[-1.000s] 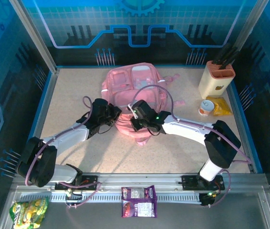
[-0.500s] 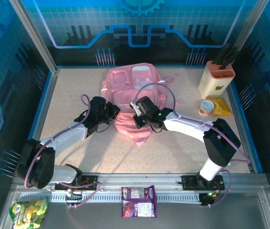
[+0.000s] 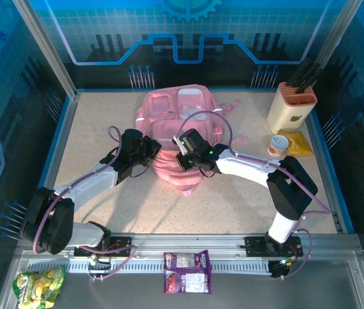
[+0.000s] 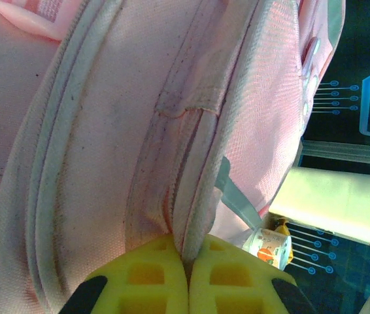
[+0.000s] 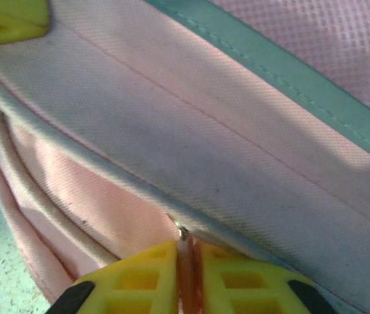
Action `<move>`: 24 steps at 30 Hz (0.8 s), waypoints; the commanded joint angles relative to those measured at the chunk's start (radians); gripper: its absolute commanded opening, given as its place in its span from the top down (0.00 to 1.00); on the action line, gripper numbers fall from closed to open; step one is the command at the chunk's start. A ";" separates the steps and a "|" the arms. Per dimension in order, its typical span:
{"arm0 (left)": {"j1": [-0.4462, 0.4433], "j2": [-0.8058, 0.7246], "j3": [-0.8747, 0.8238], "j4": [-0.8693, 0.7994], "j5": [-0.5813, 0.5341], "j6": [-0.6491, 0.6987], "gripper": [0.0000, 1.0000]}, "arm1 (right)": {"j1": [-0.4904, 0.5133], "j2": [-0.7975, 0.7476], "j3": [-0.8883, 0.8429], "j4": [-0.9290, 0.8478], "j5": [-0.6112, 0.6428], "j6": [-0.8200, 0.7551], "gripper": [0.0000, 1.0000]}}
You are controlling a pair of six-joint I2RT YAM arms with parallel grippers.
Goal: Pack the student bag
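Robot test cell, lab or demo-booth type. Enclosure of blue printed panels [image 3: 182, 32] with gear and circuit graphics, on aluminium frame posts [image 3: 44, 48]. Speckled worktop [image 3: 105, 199] edged in blue. Slotted metal rail [image 3: 227, 248] at near edge carries two arm bases [image 3: 259, 244]. Staged props: knife block [image 3: 291, 106], snack packets [image 3: 187, 271].

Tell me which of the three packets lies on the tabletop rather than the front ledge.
The yellow packet, far right beside the knife block. The purple packet and the green packet both lie on the metal ledge in front.
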 commanded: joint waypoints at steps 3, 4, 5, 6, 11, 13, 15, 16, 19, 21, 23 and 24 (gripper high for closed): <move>0.011 -0.029 0.056 -0.018 0.022 0.054 1.00 | -0.023 -0.008 0.003 0.026 0.115 0.000 1.00; 0.023 -0.033 0.057 -0.027 0.032 0.063 1.00 | -0.023 -0.027 -0.006 0.013 0.140 -0.004 1.00; 0.043 -0.040 0.055 -0.031 0.043 0.074 1.00 | -0.025 -0.046 -0.017 -0.006 0.169 -0.008 1.00; 0.061 -0.047 0.056 -0.042 0.050 0.087 1.00 | -0.028 -0.062 -0.031 -0.021 0.190 -0.010 1.00; 0.242 -0.015 0.133 -0.186 0.157 0.271 1.00 | -0.110 -0.140 -0.116 -0.110 0.201 0.027 1.00; 0.314 0.011 0.157 -0.204 0.204 0.319 1.00 | -0.113 -0.156 -0.135 -0.125 0.248 0.017 1.00; 0.355 0.041 0.179 -0.205 0.222 0.353 1.00 | -0.101 -0.162 -0.134 -0.113 0.206 0.011 1.00; 0.364 0.064 0.204 -0.210 0.236 0.371 0.97 | -0.085 -0.158 -0.117 -0.106 0.177 0.011 1.00; 0.366 0.122 0.265 -0.191 0.335 0.402 0.58 | 0.005 -0.121 -0.029 -0.105 0.119 0.002 1.00; 0.363 0.106 0.234 -0.135 0.362 0.369 0.46 | 0.063 -0.096 0.023 -0.102 0.102 0.011 1.00; 0.355 0.034 0.153 -0.101 0.322 0.308 0.34 | 0.079 -0.080 0.043 -0.089 0.051 0.050 1.00; 0.348 -0.005 0.113 -0.107 0.298 0.268 0.31 | 0.079 -0.078 0.043 -0.076 0.033 0.064 1.00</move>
